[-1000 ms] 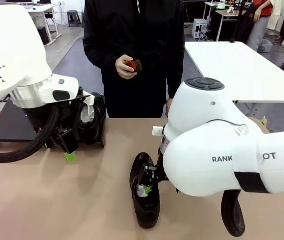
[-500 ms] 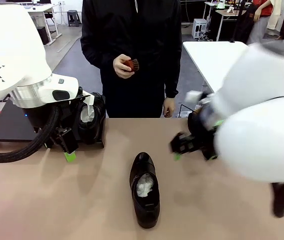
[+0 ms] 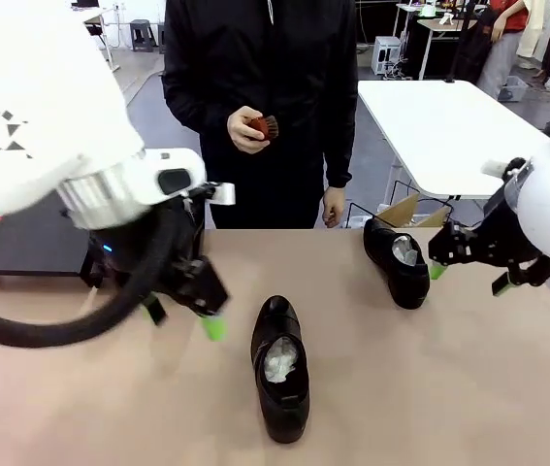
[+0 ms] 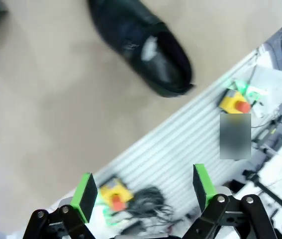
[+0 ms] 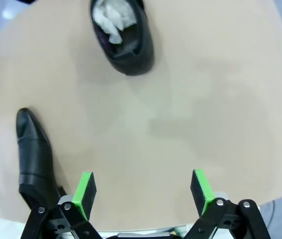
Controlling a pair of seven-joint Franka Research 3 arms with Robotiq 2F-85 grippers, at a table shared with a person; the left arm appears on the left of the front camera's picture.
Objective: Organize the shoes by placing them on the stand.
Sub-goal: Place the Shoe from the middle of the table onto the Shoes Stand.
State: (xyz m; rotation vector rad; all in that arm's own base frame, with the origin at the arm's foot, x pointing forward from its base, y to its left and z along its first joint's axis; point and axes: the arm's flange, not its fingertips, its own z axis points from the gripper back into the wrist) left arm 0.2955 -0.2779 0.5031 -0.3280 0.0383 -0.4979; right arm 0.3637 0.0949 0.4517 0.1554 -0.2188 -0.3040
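One glossy black shoe [image 3: 280, 369] with white paper inside lies mid-table, toe pointing away from me. A second shoe [image 3: 398, 260] lies at the far right. My left gripper [image 3: 182, 318] hangs open just left of the middle shoe, apart from it. From the left wrist, that shoe [image 4: 141, 47] is beyond the open gripper [image 4: 144, 191]. My right gripper [image 3: 473, 275] is open beside the far-right shoe, holding nothing. The right wrist view has one paper-stuffed shoe [image 5: 122, 35] ahead of the open gripper [image 5: 143, 191] and another shoe [image 5: 34, 154] at its left. The black stand [image 3: 17, 248] sits far left, mostly behind my left arm.
A person [image 3: 255, 97] stands at the far edge holding a small reddish-brown brush [image 3: 264, 126]. A white table [image 3: 449, 126] and a cardboard box [image 3: 405, 209] sit behind on the right. Bare tabletop [image 3: 410, 388] lies between the shoes and the near edge.
My right arm drew back from the middle shoe to the right, uncovering the second shoe. My left arm swung from the stand toward the middle shoe. Both grippers stayed open.
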